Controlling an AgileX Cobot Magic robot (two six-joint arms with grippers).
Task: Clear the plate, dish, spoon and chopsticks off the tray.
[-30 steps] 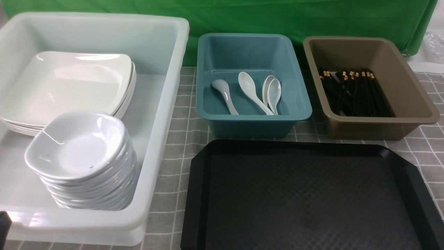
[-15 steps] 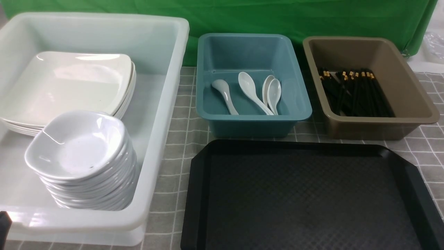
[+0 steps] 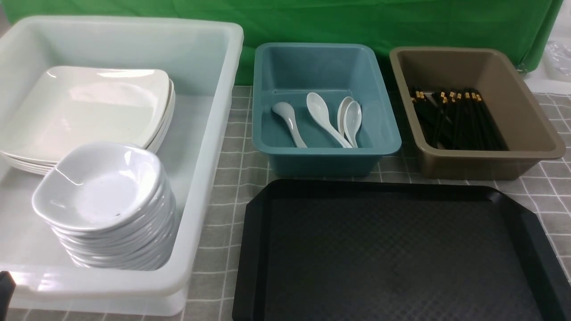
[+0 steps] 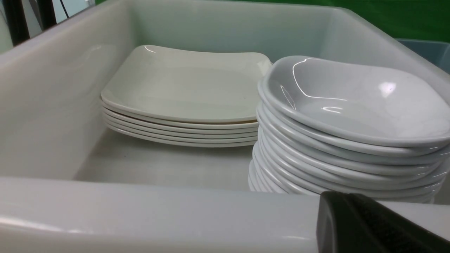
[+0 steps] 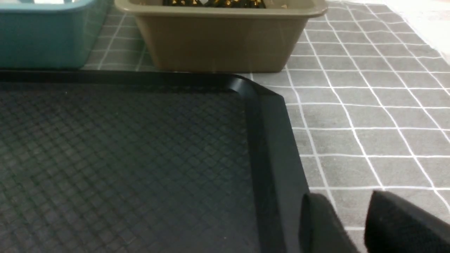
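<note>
Front view: the tray (image 3: pixel 392 254) is seen with nothing on its diamond-textured floor, so the clearing is judged to be finished as far as can be shown. A plate (image 3: pixel 84 109) is found on top of a stack of plates at the far end of the white tub (image 3: pixel 196 147), and a dish (image 3: pixel 98 185) on top of a taller stack of dishes at the near end of the same tub, the two stacks just beside each other. Four spoons (image 3: pixel 323 118) are laid in the teal bin (image 3: pixel 325 154), behind the tray. Chopsticks (image 3: pixel 455 118) are gathered in the brown bin (image 3: pixel 495 151), to the right of the teal one. Which single piece came from the tray cannot be told.

No arm is seen from the front apart from a dark edge at the lower left corner. In the left wrist view, only one dark finger of the left gripper (image 4: pixel 369 225) is shown against the tub's near wall; how far it is opened cannot be told, and nothing is seen in it. In the right wrist view, the right gripper (image 5: pixel 355 225) is hung just outside the tray's right rim, over the checked cloth (image 5: pixel 369 123); a narrow gap is left between its two fingers and nothing is held there.

Nothing more is judged to be left, save perhaps that the arms be parked.
</note>
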